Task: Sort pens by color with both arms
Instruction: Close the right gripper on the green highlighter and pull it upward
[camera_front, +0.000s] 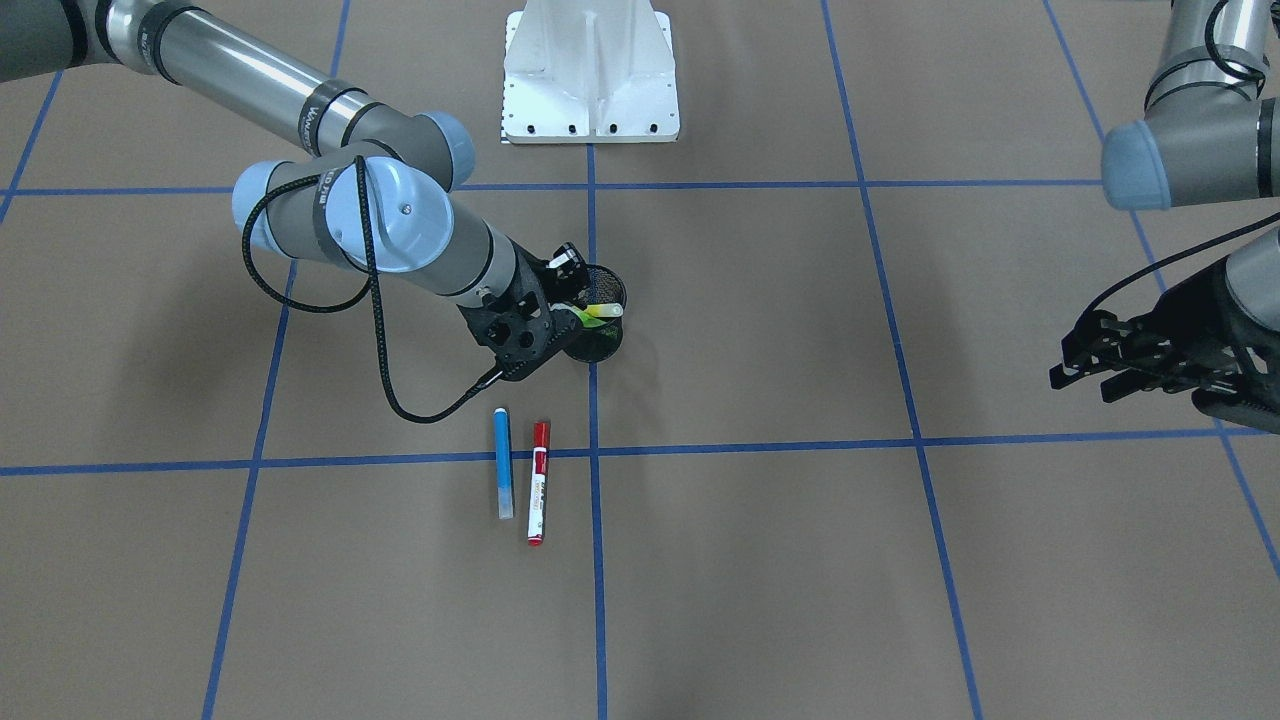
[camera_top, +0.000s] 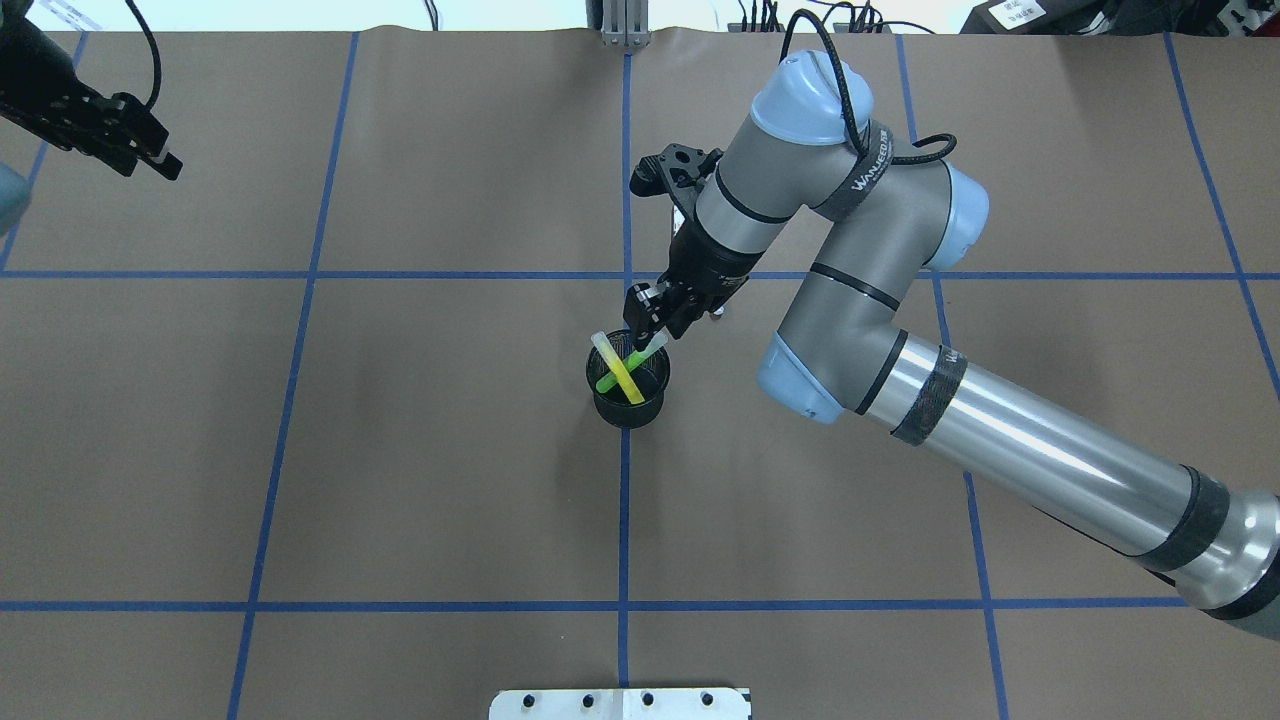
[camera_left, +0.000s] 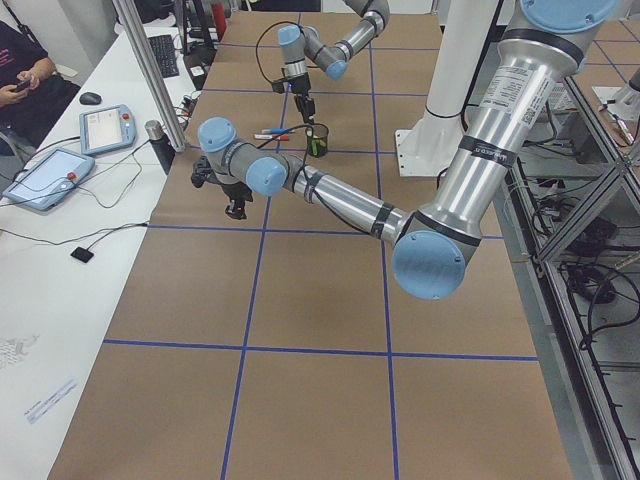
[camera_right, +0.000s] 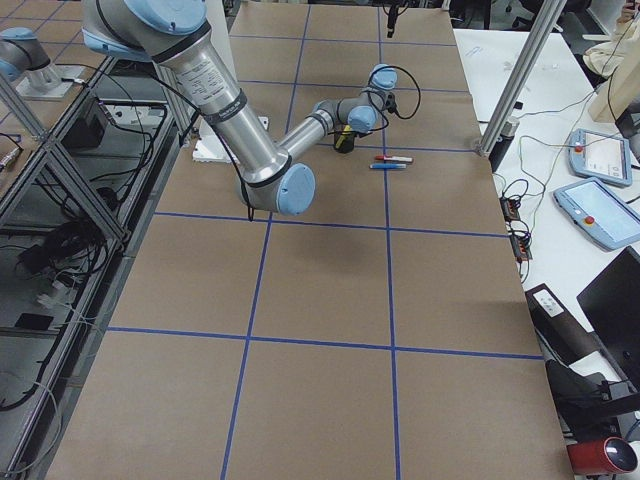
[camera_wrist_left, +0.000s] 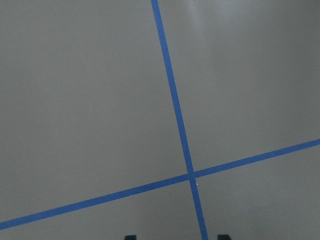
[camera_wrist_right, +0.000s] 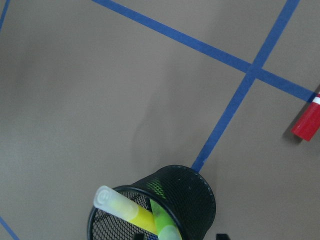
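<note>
Blue pen (camera_front: 503, 462) and red-capped pen (camera_front: 539, 482) lie parallel; green pen (camera_top: 610, 380), yellow highlighter (camera_top: 632, 388) cross in cup (camera_top: 628, 410).

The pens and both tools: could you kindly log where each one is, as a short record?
yellow pen: in mesh cup, leaning
green pen: in cup, crossing the yellow
blue pen: flat on table
red pen: flat, beside blue
right tool: open, at cup rim
left tool: open, far aside

The table (camera_front: 800, 600) wore a matt, brown, paper-like covering crossed by smooth blue tape (camera_front: 598, 600). The black cup (camera_wrist_right: 195, 195) was fine wire mesh, and the yellow highlighter (camera_wrist_right: 125, 210) looked like glossy plastic. The right arm (camera_top: 1020, 440) had brushed silver metal tubing and smooth light-blue caps.
</note>
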